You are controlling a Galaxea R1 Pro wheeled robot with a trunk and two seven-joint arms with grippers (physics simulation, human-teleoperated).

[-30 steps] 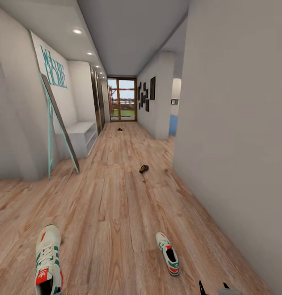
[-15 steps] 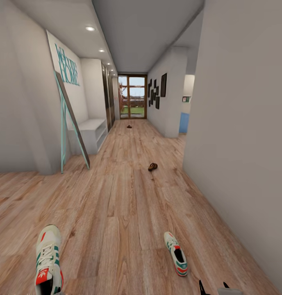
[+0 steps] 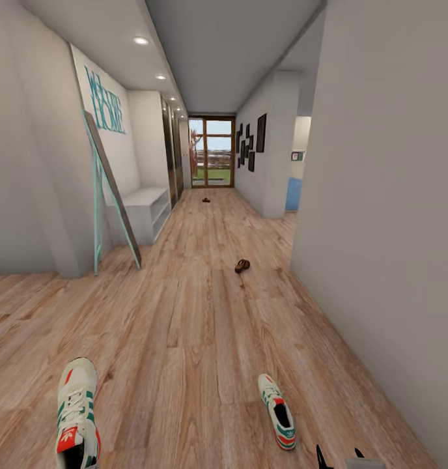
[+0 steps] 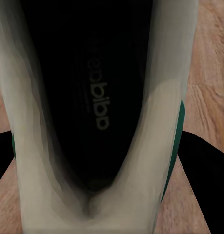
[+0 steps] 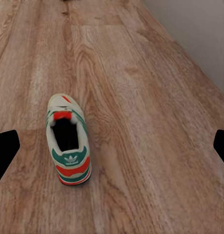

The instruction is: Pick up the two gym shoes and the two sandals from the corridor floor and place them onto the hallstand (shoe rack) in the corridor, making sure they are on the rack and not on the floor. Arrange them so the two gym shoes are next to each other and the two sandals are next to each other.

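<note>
One gym shoe point(image 3: 76, 410), cream with green stripes and a red-orange heel, hangs low at the left of the head view. The left wrist view looks into its dark inside point(image 4: 97, 112), with dark fingers point(image 4: 204, 165) on both sides, so my left gripper is shut on it. The other gym shoe point(image 3: 277, 420) lies on the corridor floor point(image 3: 185, 326), just ahead of my right gripper point(image 3: 339, 454). That gripper's fingers point(image 5: 5, 151) stand wide apart with this shoe point(image 5: 68, 141) between and beyond them. A brown sandal point(image 3: 242, 266) lies mid-corridor, another sandal point(image 3: 206, 200) far off. The light-grey hallstand point(image 3: 146, 208) stands at the left wall.
A teal-framed board point(image 3: 110, 195) leans on the left wall in front of the hallstand. A grey wall point(image 3: 380, 228) runs close along the right. A glass door point(image 3: 213, 151) ends the corridor, with framed pictures point(image 3: 250, 146) and a side opening at the right.
The whole head view has shifted, so the camera moved: the corridor now sits further right in the picture. The held gym shoe keeps its place in view. The floor shoe appears slightly lower.
</note>
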